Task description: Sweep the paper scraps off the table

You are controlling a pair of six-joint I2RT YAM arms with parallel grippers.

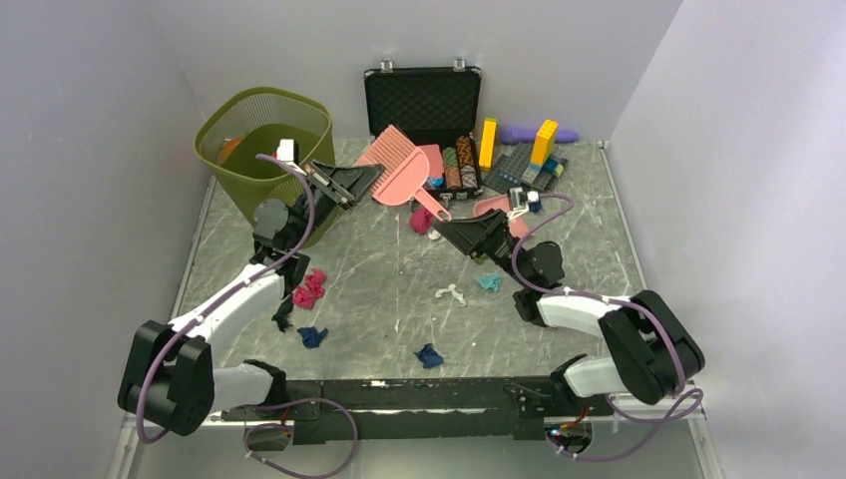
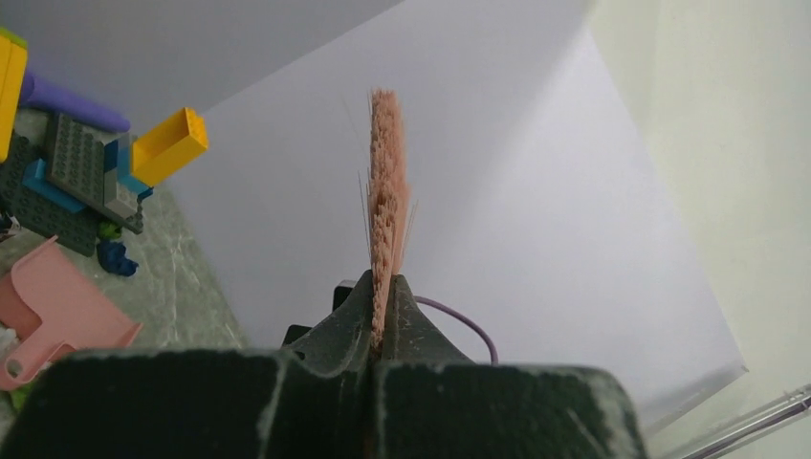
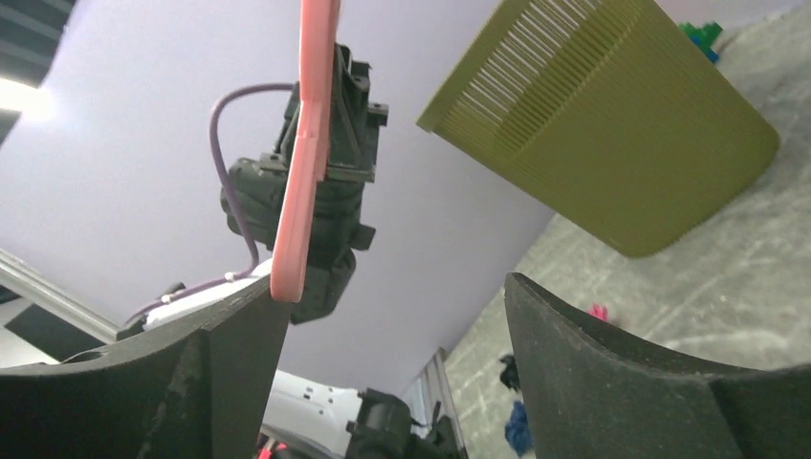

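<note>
Paper scraps lie on the grey-green table (image 1: 379,261): a magenta clump (image 1: 309,289), two dark blue wads (image 1: 311,336) (image 1: 429,355), a white one (image 1: 451,293), a teal one (image 1: 489,282) and a magenta-white one (image 1: 423,221). My left gripper (image 1: 367,180) is shut on the bristle head of a pink brush (image 1: 397,168), held above the table; in the left wrist view the bristles (image 2: 387,201) stick out of the closed gripper (image 2: 383,287). My right gripper (image 1: 445,228) is open at the brush's handle end (image 3: 306,143), which sits by its left finger (image 3: 239,344).
An olive basket (image 1: 261,150) stands at the back left and also shows in the right wrist view (image 3: 612,124). An open black case (image 1: 422,100) with poker chips (image 1: 459,165), toy bricks (image 1: 529,160) and a pink dustpan (image 1: 492,207) lie at the back.
</note>
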